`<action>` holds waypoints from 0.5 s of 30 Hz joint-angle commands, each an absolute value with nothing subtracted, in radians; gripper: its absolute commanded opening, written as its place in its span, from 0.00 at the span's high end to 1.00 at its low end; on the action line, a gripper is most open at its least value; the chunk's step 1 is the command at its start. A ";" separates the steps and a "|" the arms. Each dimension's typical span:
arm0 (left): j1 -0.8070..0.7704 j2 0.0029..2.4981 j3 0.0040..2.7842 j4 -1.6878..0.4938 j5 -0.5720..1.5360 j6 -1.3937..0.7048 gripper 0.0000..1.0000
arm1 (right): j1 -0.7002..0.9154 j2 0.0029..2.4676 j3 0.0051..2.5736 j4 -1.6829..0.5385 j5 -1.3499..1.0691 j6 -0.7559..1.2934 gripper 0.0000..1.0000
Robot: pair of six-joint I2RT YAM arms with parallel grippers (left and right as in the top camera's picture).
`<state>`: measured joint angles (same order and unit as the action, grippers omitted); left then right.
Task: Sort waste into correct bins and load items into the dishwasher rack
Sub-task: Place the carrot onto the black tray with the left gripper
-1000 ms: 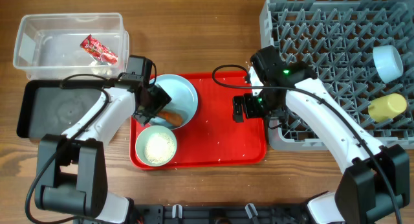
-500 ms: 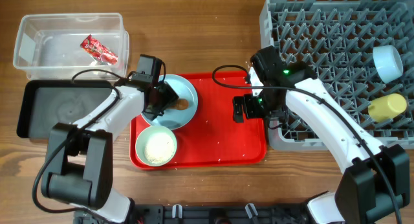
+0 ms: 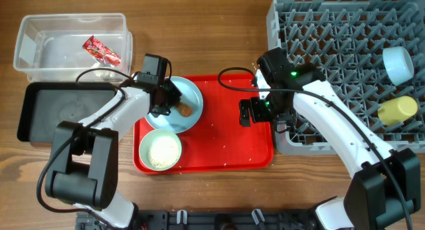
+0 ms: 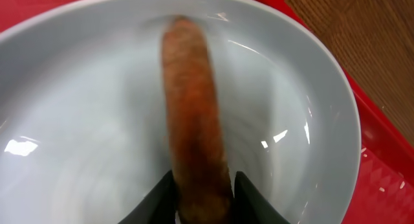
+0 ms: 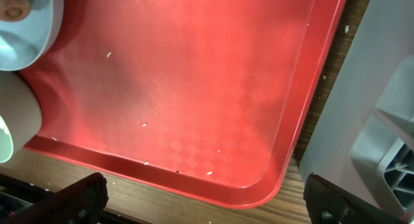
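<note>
The orange carrot [image 4: 194, 120] is gripped by the left gripper [image 4: 206, 188], its jaws closed on it, over the pale blue plate [image 4: 77, 120] on the red tray [image 5: 213, 75]. The right gripper [image 5: 207, 195] is spread wide, empty.

Left gripper [image 4: 202, 188] clamped on carrot [image 4: 191, 107], arm bent inward; right gripper [image 5: 206, 185] spread wide.

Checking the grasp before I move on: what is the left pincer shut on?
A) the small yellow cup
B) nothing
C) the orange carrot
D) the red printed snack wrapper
C: the left wrist view shows the left pincer clamped on the orange carrot over the pale blue round plate.
</note>
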<state>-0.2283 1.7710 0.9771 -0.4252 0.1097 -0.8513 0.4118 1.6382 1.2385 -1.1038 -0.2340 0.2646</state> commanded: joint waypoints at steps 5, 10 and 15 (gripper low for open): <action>-0.231 1.746 0.963 -0.435 0.103 -0.836 0.87 | 0.415 1.646 1.236 -1.111 -0.225 0.253 0.00; -0.231 1.613 0.963 -0.474 0.068 -0.754 0.96 | 0.415 1.646 1.236 -1.115 -0.225 0.249 0.00; -0.193 1.429 0.963 -0.613 -0.030 -0.735 0.96 | 0.415 1.646 1.236 -1.126 -0.225 0.239 0.00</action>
<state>-0.2264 1.5337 0.9653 -0.5655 0.0509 -0.7650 0.4118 1.6382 1.2385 -1.1210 -0.2340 0.2600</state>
